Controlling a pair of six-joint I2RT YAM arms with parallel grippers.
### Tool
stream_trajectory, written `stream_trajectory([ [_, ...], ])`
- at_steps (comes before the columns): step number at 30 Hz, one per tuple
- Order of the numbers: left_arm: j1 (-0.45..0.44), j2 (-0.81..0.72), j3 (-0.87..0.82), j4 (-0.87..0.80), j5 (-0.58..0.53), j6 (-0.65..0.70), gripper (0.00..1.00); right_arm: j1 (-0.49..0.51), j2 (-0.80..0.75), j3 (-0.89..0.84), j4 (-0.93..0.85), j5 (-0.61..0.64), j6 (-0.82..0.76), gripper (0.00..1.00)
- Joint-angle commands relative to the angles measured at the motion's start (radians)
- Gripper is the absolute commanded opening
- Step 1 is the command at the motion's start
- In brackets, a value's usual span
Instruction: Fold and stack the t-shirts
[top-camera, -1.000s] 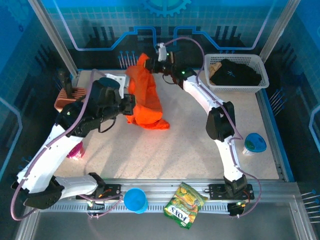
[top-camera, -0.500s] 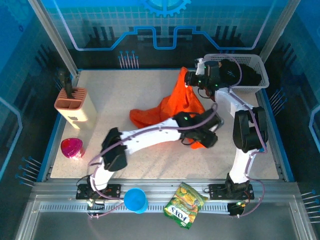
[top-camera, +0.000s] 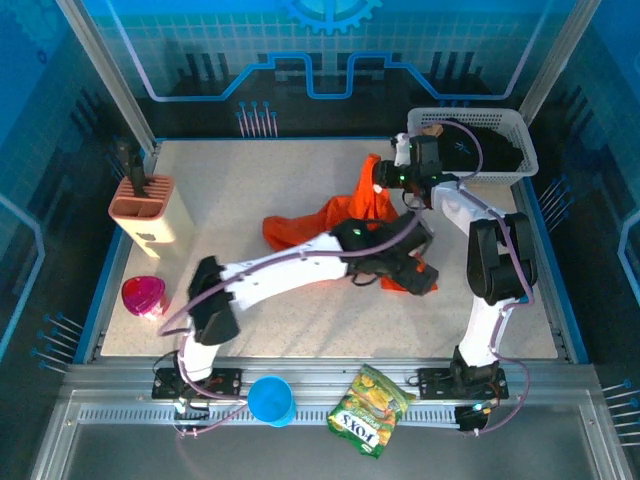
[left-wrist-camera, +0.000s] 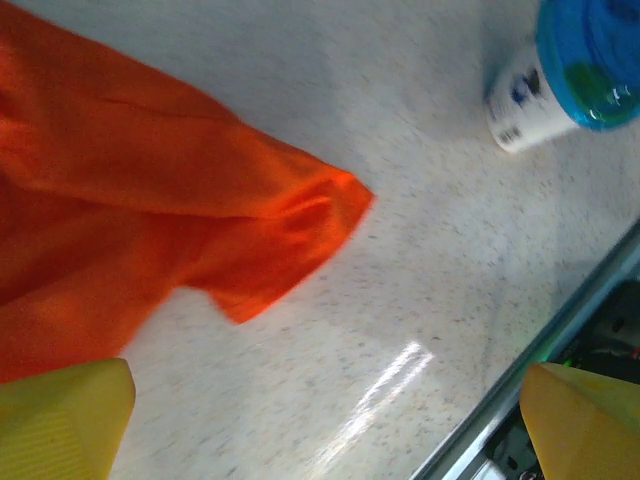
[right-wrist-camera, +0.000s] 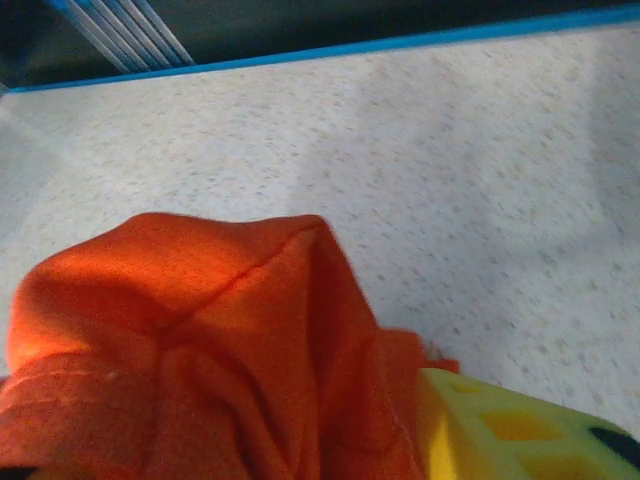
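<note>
Fingertips of the left gripper sit in the two lower corners of the left wrist view. Both are cut off by the frame and stand far apart, with only bare table between them, so the jaws are wide and hold nothing. Just beyond them a sleeve end of the orange t-shirt lies flat, and the rest of the shirt runs off the left edge. A blue-lidded cup is clipped at the top right.

From above, the left arm lies across the shirt and hides its middle.

On the right wrist view one yellow finger shows at the bottom edge. Bunched orange cloth presses against it and covers the other finger, so I cannot tell whether the jaws are clamped on it. Seen from above, the cloth rises to a peak at the right gripper and spreads left over the table.

The black t-shirt lies in the white basket at the far right, partly hidden by the right wrist and its cable.
</note>
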Motion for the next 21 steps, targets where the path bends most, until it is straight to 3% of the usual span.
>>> stream_trajectory([
  [1, 0.114, -0.13, -0.122, -0.121, -0.11, -0.109, 1.0, -0.005, 0.006, 0.046, -0.113, 0.124, -0.03, 0.64],
  [5, 0.264, -0.235, -0.293, -0.145, -0.099, -0.207, 0.99, 0.013, -0.032, 0.088, -0.224, 0.271, -0.059, 0.84],
  [8, 0.363, -0.273, -0.412, -0.113, -0.045, -0.26, 0.99, 0.031, -0.065, 0.116, -0.324, 0.397, -0.075, 0.91],
  [15, 0.505, -0.214, -0.559, 0.037, 0.065, -0.297, 0.99, 0.054, -0.169, 0.055, -0.506, 0.659, -0.028, 0.93],
  [18, 0.538, -0.155, -0.574, 0.1, 0.079, -0.301, 0.97, 0.054, -0.246, -0.044, -0.503, 0.68, -0.008, 0.93],
  [21, 0.567, -0.09, -0.573, 0.154, 0.08, -0.303, 0.94, 0.057, -0.328, -0.146, -0.49, 0.622, 0.005, 0.92],
])
